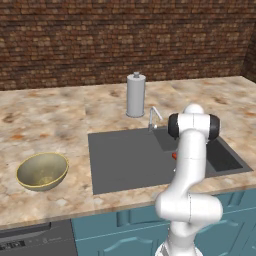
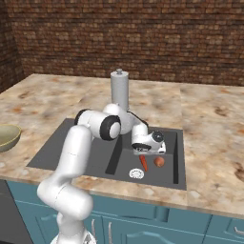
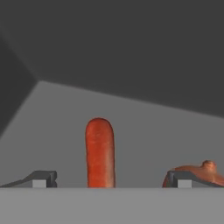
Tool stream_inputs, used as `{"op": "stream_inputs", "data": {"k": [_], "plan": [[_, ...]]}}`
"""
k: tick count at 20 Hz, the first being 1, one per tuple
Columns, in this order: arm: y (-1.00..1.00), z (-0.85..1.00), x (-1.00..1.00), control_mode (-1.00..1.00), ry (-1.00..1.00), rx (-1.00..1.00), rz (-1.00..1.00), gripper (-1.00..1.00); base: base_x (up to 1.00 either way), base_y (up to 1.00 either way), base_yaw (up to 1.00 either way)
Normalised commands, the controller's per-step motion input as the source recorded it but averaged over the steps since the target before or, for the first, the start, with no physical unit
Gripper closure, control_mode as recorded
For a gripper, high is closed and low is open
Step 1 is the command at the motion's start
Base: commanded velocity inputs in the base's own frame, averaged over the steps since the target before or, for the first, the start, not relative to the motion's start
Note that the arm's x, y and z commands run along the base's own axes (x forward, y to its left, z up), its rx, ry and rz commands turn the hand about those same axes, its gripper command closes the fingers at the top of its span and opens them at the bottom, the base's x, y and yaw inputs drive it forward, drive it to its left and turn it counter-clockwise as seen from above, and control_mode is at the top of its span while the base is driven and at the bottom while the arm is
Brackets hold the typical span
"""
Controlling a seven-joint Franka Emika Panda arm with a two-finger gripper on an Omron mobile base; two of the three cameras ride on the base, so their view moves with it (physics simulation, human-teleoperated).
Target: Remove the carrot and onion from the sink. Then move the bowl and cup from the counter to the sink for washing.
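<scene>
Two dark fingertips (image 3: 43, 178) stand wide apart in the hand view, gripper (image 3: 111, 181) open, nothing held. Carrot (image 3: 100, 153) lies between them on the basin floor; onion (image 3: 199, 174) sits behind the right tip. Right base view: gripper (image 2: 143, 153) low in the sink (image 2: 71, 143) basin, carrot (image 2: 143, 163) just below it, onion (image 2: 159, 162) beside, white drain (image 2: 136, 174) nearer the front. Left base view: arm hides most of the basin, bowl (image 1: 42, 171) upright on the counter (image 1: 50, 120) left of the sink (image 1: 125, 160). Farther back, faucet (image 1: 154, 117), then grey canister (image 1: 135, 95). No readable writing anywhere.
</scene>
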Motion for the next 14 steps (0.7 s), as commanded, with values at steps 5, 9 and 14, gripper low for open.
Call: {"op": "stream_inputs", "data": {"k": [5, 9, 14], "plan": [[0.13, -0.23, 0.09, -1.00, -0.01, 0.00, 0.00, -1.00, 0.00, 0.00, 0.00], [0.20, -0.25, 0.14, -1.00, -0.01, 0.00, 0.00, -1.00, 0.00, 0.00, 0.00], [0.13, -0.20, 0.14, -1.00, 0.00, 0.00, 0.00, -1.00, 0.00, 0.00, 0.00]]}}
